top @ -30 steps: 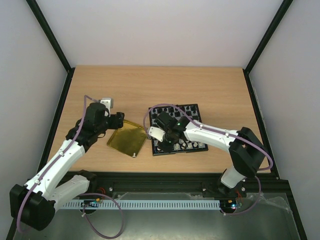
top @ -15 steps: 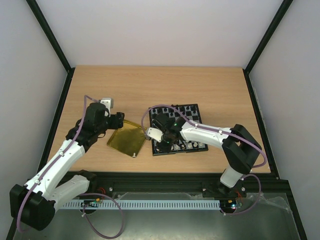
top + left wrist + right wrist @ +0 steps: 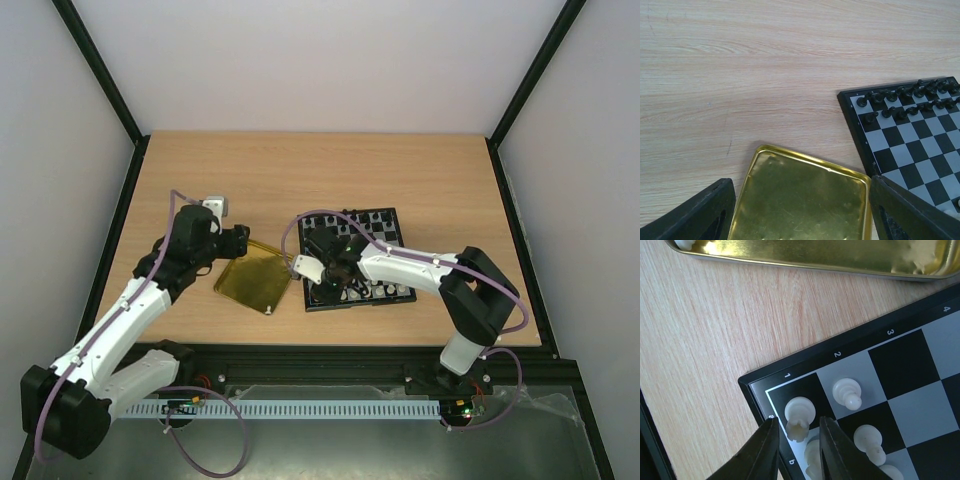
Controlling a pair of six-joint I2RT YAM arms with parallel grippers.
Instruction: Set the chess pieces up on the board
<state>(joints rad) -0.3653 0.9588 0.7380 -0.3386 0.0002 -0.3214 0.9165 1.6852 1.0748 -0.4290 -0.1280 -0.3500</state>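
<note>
The board lies right of the table's centre, with black chessmen along its far rows. In the right wrist view a white rook stands on the corner square marked 1. My right gripper straddles it, open, with a thin gap on each side. More white chess pieces, among them a pawn, stand on neighbouring squares. From above, the right gripper sits over the board's near left corner. My left gripper hangs open and empty over the gold tray.
The gold tray lies tilted just left of the board, its edge close to the board's black rim. One small white piece shows in the tray's corner. Black frame rails border the table on both sides.
The right arm has drawn its gripper a little toward the board's near left corner, and its jaws have parted from the rook. The left arm has stayed put.
</note>
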